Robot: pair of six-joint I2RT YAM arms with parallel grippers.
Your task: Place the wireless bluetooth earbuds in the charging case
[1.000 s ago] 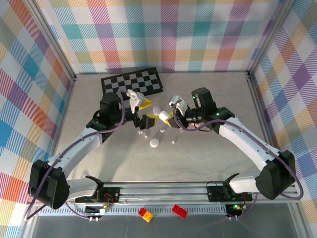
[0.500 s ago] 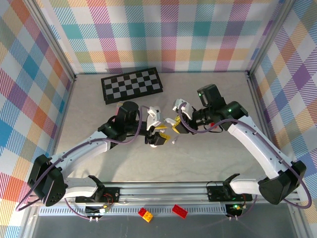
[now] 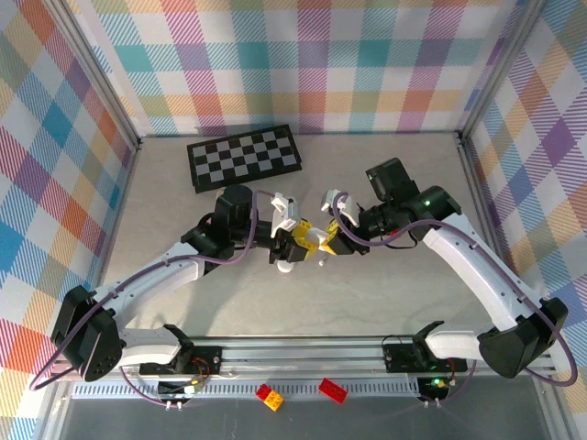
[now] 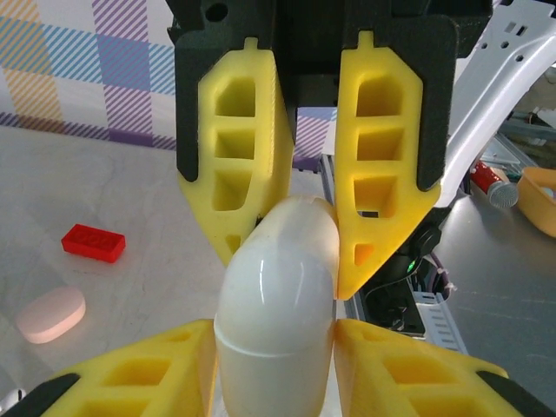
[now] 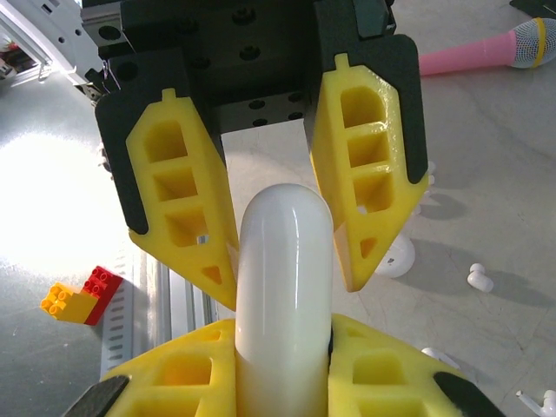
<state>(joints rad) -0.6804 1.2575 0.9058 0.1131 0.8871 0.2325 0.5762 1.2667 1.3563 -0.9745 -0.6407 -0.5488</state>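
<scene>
I'm seeing the earbuds (image 5: 480, 278) lying loose on the table, at four o'clock of the white charging case (image 5: 285, 252). My right claw (image 5: 284, 326) is clamping one end of the case, fingers drawn tight. My left claw (image 4: 274, 328) is closing on the other end, fingers still part open.

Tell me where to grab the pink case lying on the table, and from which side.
I'd grip the pink case across its narrow middle, coming straight down from above: it lies flat, a low rounded oblong, with its long sides exposed.
</scene>
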